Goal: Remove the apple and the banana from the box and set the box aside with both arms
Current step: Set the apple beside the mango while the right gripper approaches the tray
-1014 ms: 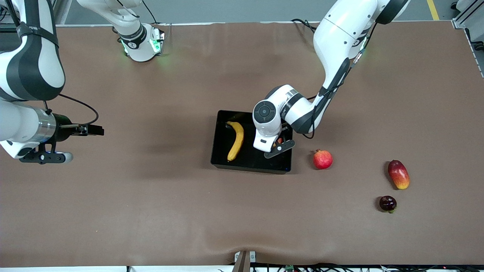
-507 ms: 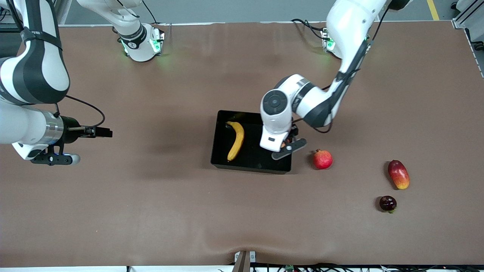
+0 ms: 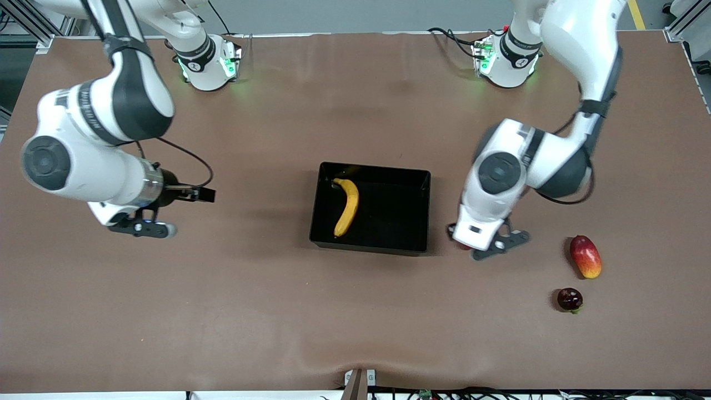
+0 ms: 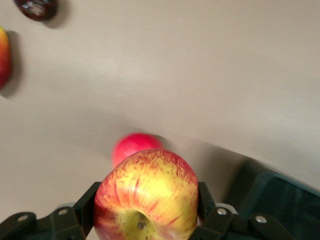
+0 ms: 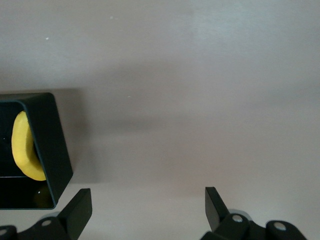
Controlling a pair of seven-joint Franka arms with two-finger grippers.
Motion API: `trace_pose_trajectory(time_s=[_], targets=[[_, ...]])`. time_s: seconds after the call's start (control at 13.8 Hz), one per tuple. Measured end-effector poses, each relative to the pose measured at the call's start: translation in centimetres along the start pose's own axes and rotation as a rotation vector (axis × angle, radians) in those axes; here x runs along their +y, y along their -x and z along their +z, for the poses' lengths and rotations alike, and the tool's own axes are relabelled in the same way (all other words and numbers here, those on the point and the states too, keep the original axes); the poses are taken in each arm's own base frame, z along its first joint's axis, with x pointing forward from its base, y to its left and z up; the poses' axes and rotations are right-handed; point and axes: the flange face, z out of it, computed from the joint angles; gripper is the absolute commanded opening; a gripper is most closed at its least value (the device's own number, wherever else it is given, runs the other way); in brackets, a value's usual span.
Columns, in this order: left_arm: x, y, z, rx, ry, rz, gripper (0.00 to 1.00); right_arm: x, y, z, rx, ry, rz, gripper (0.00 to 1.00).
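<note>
The apple [image 4: 145, 190], red with yellow streaks, is clamped between the fingers of my left gripper [image 4: 147, 206]. In the front view the left gripper [image 3: 489, 247] hangs over the table just outside the black box [image 3: 414, 183], toward the left arm's end, and its wrist hides the apple. The banana [image 3: 347, 205] lies in the box. My right gripper [image 3: 206, 194] is open and empty over bare table toward the right arm's end. In the right wrist view the right gripper [image 5: 147, 205] faces a corner of the box [image 5: 47, 145], with the banana [image 5: 22, 147] inside.
A red pomegranate [image 4: 135, 147] lies on the table right under the held apple. A red-orange mango [image 3: 585, 256] and a small dark purple fruit [image 3: 570, 299] lie toward the left arm's end. The box's corner [image 4: 280, 195] shows beside the left gripper.
The left arm has swung out from over the box toward its own end of the table, carrying the apple, and now covers the pomegranate. The right arm has moved closer to the box.
</note>
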Motion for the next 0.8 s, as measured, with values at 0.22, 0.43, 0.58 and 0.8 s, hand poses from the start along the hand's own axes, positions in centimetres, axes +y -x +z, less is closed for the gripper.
trace_pose_trajectory(time_s=[0.22, 0.43, 0.58, 0.8], targets=[[-6.2, -4.3, 5.4, -0.064, -0.028, -0.015, 0.0, -2.8, 1.2, 2.2, 0.038, 0.014, -0.039, 1.0], [-10.2, -7.2, 10.4, -0.04, -0.082, -0.003, 0.0, -4.7, 2.2, 3.5, 0.067, 0.012, 0.051, 1.0], [-12.0, -8.5, 13.3, -0.029, -0.069, -0.005, 0.0, -5.8, 2.7, 3.6, 0.075, 0.008, 0.113, 1.0], [-12.3, -8.8, 16.3, -0.028, -0.045, -0.009, 0.0, -8.1, 3.6, 4.3, 0.099, 0.002, 0.09, 1.0]])
